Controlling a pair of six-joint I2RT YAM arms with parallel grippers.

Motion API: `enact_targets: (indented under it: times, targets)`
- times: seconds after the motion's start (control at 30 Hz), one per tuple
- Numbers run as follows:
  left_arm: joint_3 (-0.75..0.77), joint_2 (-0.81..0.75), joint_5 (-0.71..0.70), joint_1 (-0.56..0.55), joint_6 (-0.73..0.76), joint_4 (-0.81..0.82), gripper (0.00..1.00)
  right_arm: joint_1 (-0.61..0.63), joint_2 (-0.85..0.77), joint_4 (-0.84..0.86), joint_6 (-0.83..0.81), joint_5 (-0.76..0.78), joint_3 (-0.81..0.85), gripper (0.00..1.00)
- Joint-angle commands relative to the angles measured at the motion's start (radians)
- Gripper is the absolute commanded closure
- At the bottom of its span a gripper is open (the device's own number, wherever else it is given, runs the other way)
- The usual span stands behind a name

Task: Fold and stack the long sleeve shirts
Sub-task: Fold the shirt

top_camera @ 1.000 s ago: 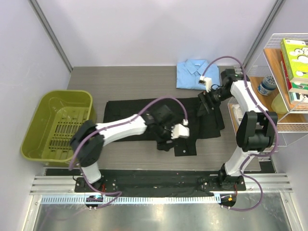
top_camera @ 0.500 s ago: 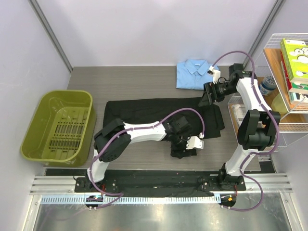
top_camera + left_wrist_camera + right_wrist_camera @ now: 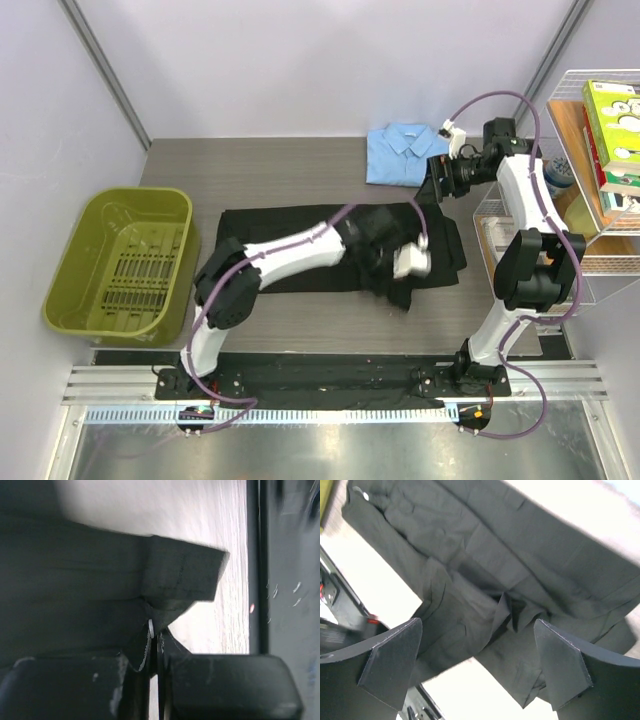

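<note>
Extended farther, left arm (image 3: pixel 300 245) covers black shirt (image 3: pixel 260 225); blue shirt (image 3: pixel 400 155) seemingly untouched.

Overhead view covers the whole table (image 3: pixel 280 165); all three share the black shirt (image 3: pixel 270 222), left wrist nearest.

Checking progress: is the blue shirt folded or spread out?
Folded: the light blue shirt lies as a compact rectangle, collar showing on top.

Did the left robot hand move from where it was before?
Yes. The left gripper slid right, farther from the green bin, and now pinches the black shirt.
</note>
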Motion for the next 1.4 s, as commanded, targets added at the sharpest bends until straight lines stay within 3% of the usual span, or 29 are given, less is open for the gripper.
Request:
enact_targets:
  times: [0.0,0.13,0.2,0.3,0.43,0.57,0.73,0.87,1.0,1.13,1.27,1.3,1.37]
  targets:
    - [0.326,-0.103,0.133,0.185,-0.168,-0.154,1.0,-0.01,0.008,0.07,0.07,-0.031,0.109,0.0]
    - [0.578,-0.026,0.116,0.39,-0.228,-0.153,1.0,-0.017,0.028,0.116,0.127,-0.03,0.152,0.0]
    - [0.638,0.012,0.056,0.447,-0.269,-0.07,1.0,-0.017,0.035,0.131,0.147,-0.028,0.163,0.0]
    - [0.603,0.017,-0.042,0.563,-0.329,0.083,1.0,-0.017,0.038,0.134,0.158,-0.028,0.163,0.0]
    - [0.525,0.019,-0.123,0.637,-0.36,0.367,1.0,-0.016,0.024,0.136,0.164,-0.033,0.114,0.01]
    - [0.51,0.06,-0.117,0.685,-0.342,0.507,1.0,-0.016,-0.022,0.137,0.158,-0.047,0.017,0.05]
    - [0.549,0.146,0.045,0.713,-0.318,0.656,0.99,0.016,-0.073,0.146,0.125,-0.059,-0.177,0.2]
    - [0.675,0.258,0.198,0.711,-0.432,0.706,0.98,0.061,-0.09,0.169,0.112,-0.045,-0.286,0.34]
    - [0.733,0.304,0.223,0.662,-0.473,0.731,1.0,0.085,-0.09,0.199,0.095,-0.028,-0.386,0.49]
    - [0.766,0.315,0.278,0.63,-0.495,0.762,1.0,0.09,-0.052,0.226,0.099,0.019,-0.454,0.54]
    - [0.685,0.246,0.502,0.631,-0.572,0.759,1.0,0.086,0.011,0.234,0.119,0.107,-0.463,0.61]
    - [0.64,0.214,0.615,0.633,-0.535,0.745,1.0,0.078,0.024,0.234,0.133,0.119,-0.463,0.62]
    - [0.477,0.091,0.711,0.65,-0.454,0.664,1.0,0.072,0.033,0.234,0.141,0.137,-0.455,0.63]
